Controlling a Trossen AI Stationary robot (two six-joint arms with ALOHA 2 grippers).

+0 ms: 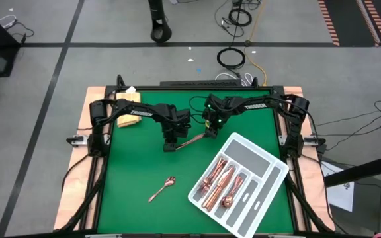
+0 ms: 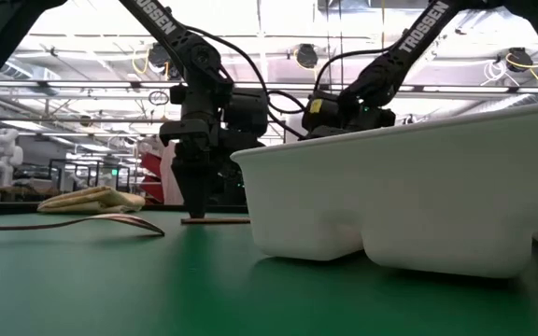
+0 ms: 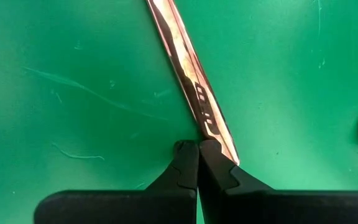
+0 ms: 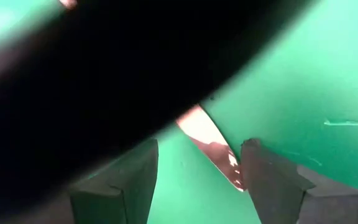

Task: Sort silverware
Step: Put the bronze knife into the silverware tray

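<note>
A copper knife (image 1: 190,141) lies flat on the green table between my two grippers. My left gripper (image 1: 170,147) stands shut over the knife's left end, pointing steeply down. My right gripper (image 1: 210,132) is open at the knife's other end (image 4: 211,142), which lies between the fingers, close to one finger (image 4: 260,174). A copper spoon (image 1: 163,189) lies alone nearer the front edge. More copper silverware (image 1: 218,185) lies in the compartments of the white divided tray (image 1: 263,158) at the right. My left gripper meets the knife near its end (image 3: 219,134) with its shut fingertips (image 3: 210,149), one of which lies over the knife's edge. The fingers come steeply from above. The knife lies flat on the table. My right gripper: whether its finger touches the knife's other end, I cannot tell.
A folded yellow cloth (image 1: 127,109) lies at the far left corner. The tray (image 2: 418,187) sits askew on the right half and hides my right gripper's fingers in the low view. Bare green table lies around the spoon (image 2: 92,220) at the front left.
</note>
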